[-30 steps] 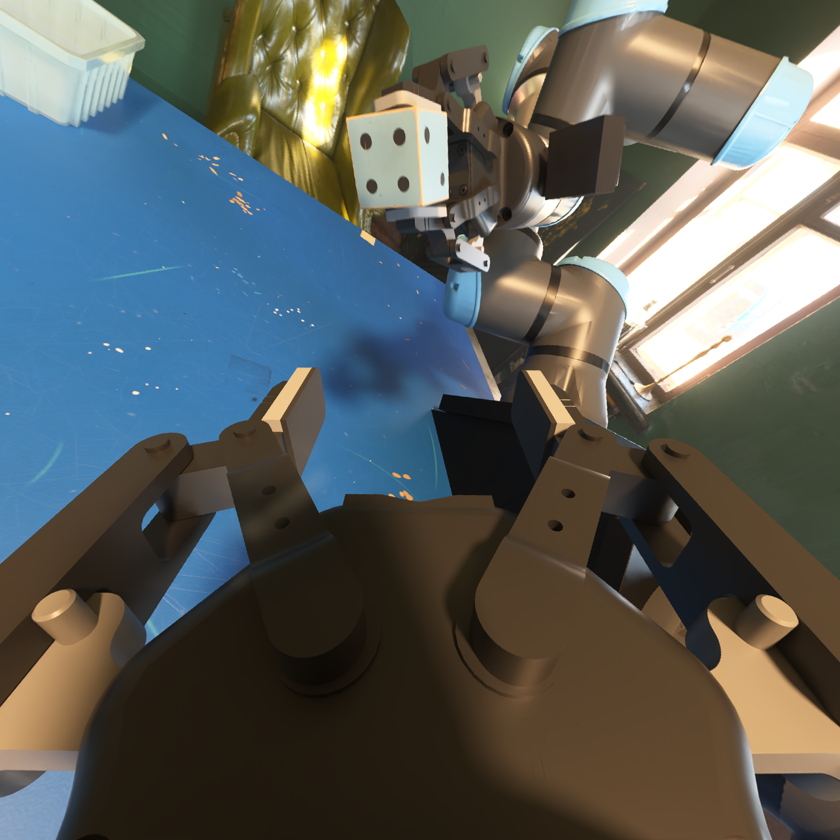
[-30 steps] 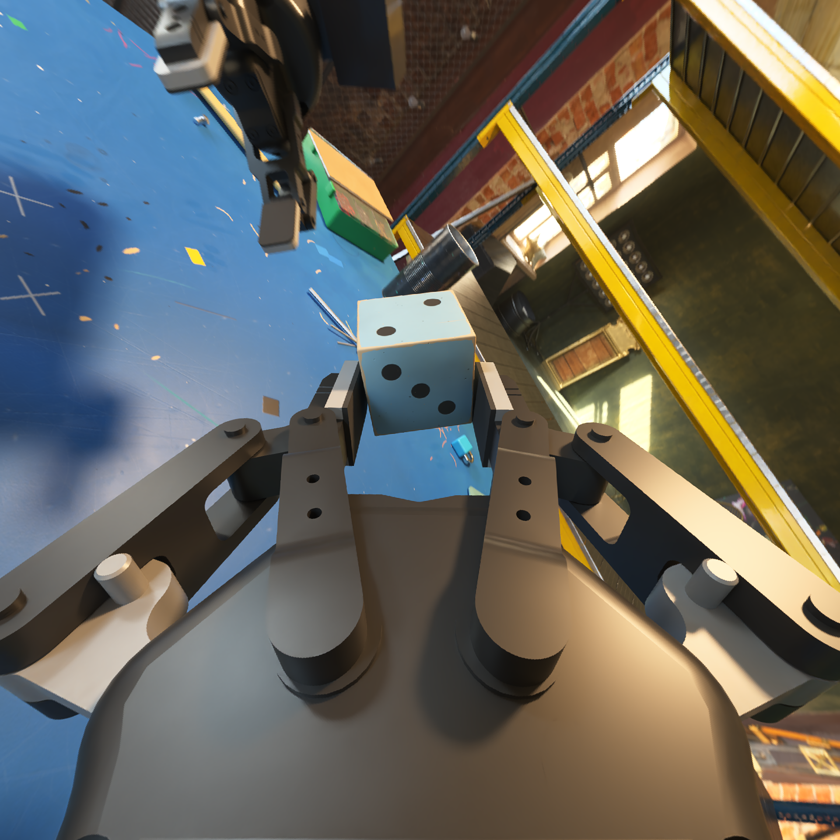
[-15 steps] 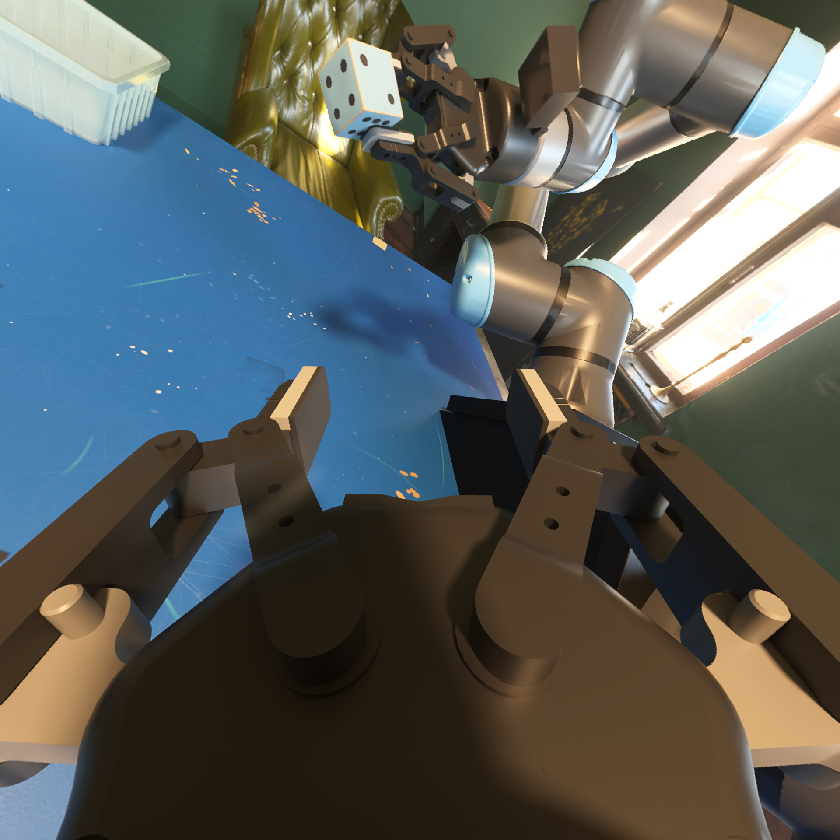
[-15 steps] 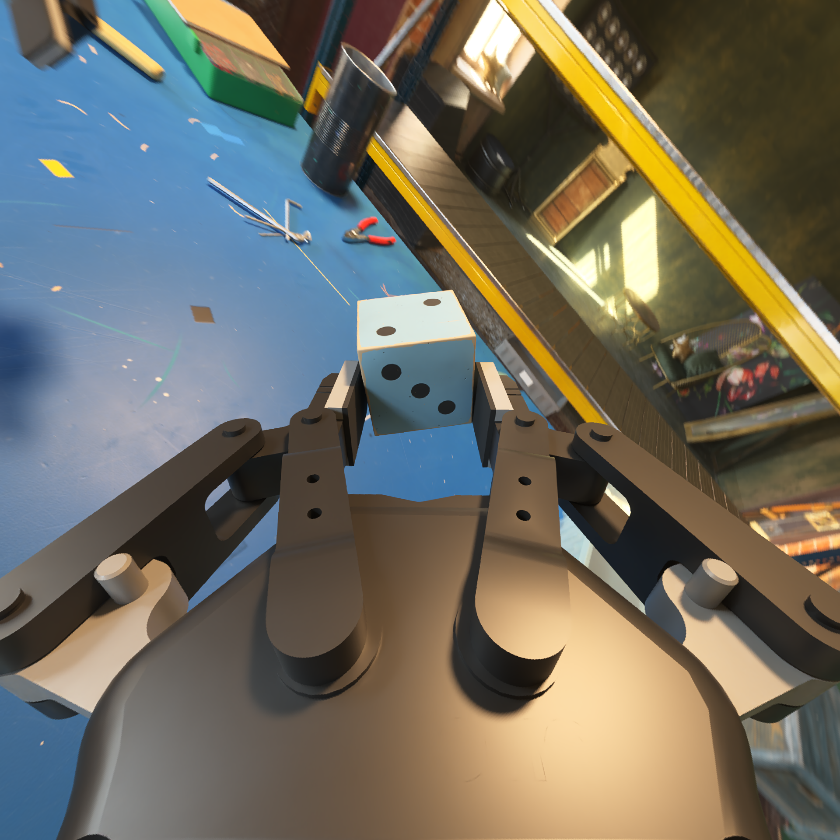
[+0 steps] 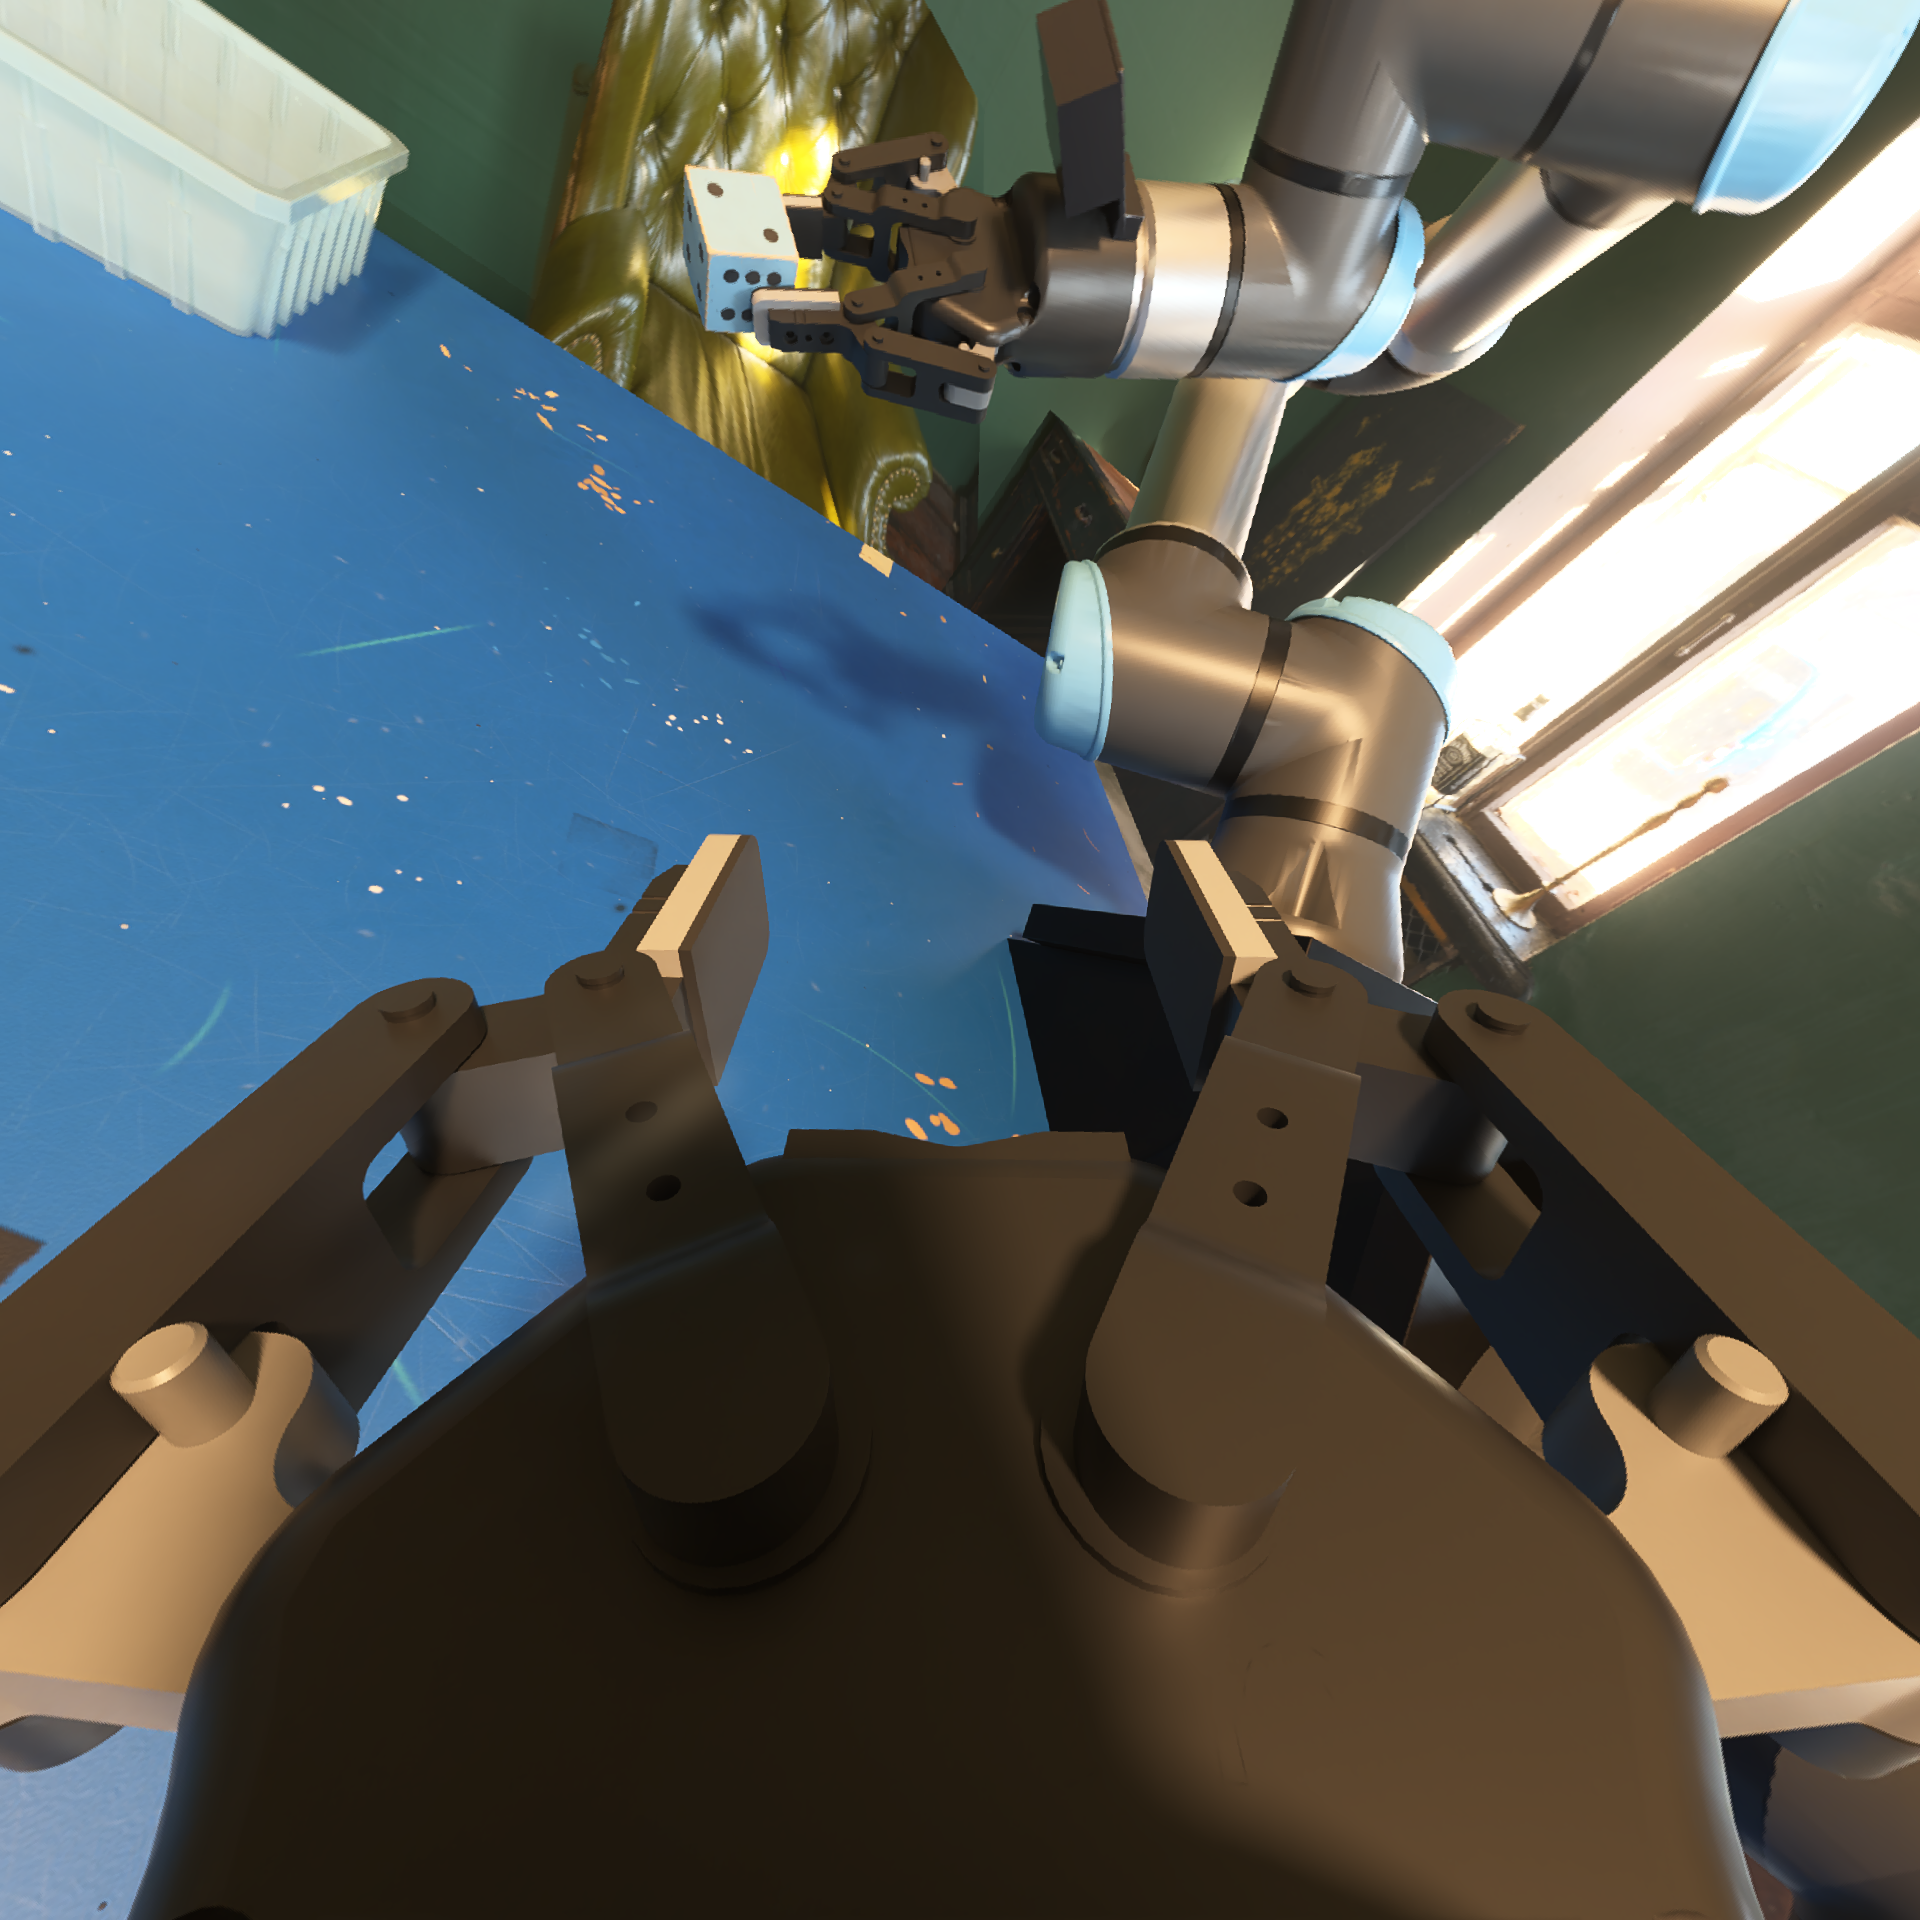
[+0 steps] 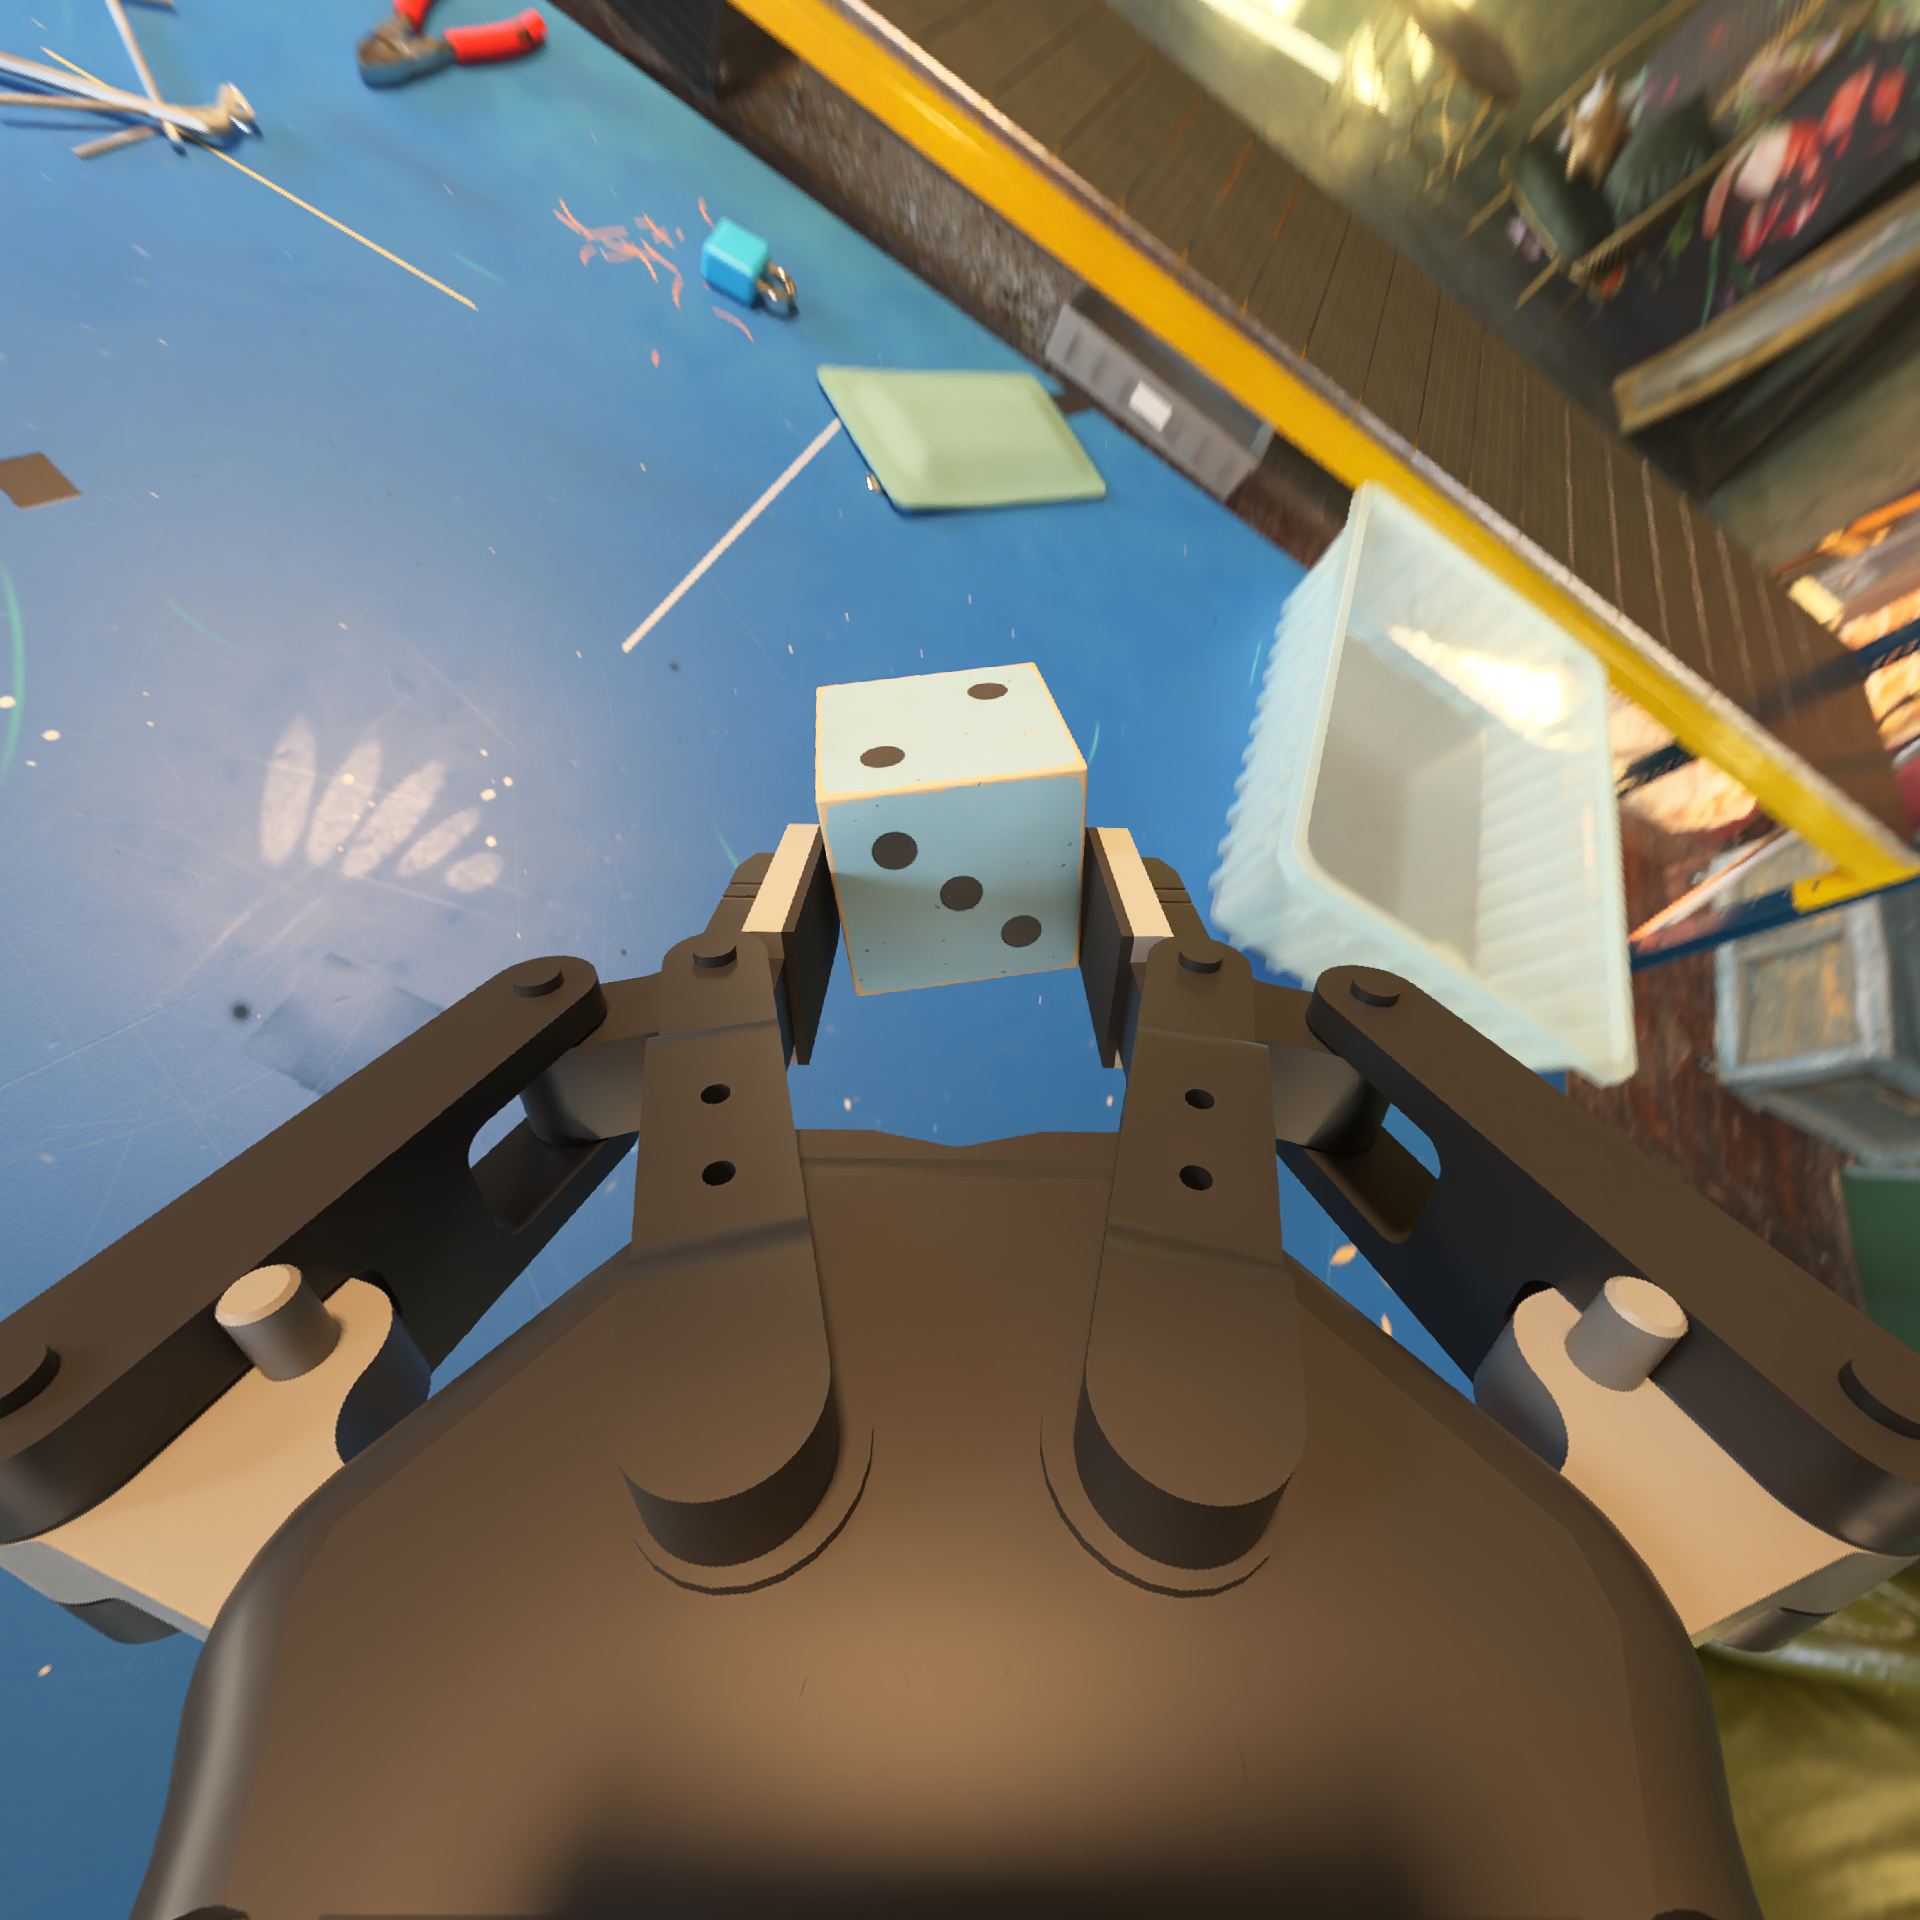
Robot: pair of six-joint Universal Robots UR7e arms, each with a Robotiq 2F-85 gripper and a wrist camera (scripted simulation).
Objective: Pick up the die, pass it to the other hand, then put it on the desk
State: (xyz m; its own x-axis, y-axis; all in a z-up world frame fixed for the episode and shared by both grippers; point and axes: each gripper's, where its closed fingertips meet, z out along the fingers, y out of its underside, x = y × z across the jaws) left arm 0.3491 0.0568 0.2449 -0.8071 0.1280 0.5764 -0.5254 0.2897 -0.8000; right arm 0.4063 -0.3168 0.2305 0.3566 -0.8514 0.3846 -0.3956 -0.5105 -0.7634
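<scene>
The blue desk point(image 6: 312, 883) fills most of both views, scuffed and flecked with paint. Along its yellow-trimmed edge sit a clear plastic bin point(image 6: 1455, 769), a pale green pad point(image 6: 961, 436), red-handled pliers point(image 6: 447, 36) and a small cyan padlock point(image 6: 743, 265).

The right gripper point(image 6: 951, 914) is clamped on the die point(image 6: 951, 831), one pad flat against each side face, holding it in the air above the desk, near the bin and that edge. In the left wrist view the die point(image 5: 740, 247) shows well clear of the surface. The left gripper point(image 5: 966, 914) hangs empty with its fingers spread wide, over the desk's near edge by the other arm's base.

The step in hand looks like the set-down. To do it well, I would lower over bare blue surface away from the bin and pad, bring the die's underside level with the desk, let it touch before the fingers part, then lift straight off so it does not tip or roll.
</scene>
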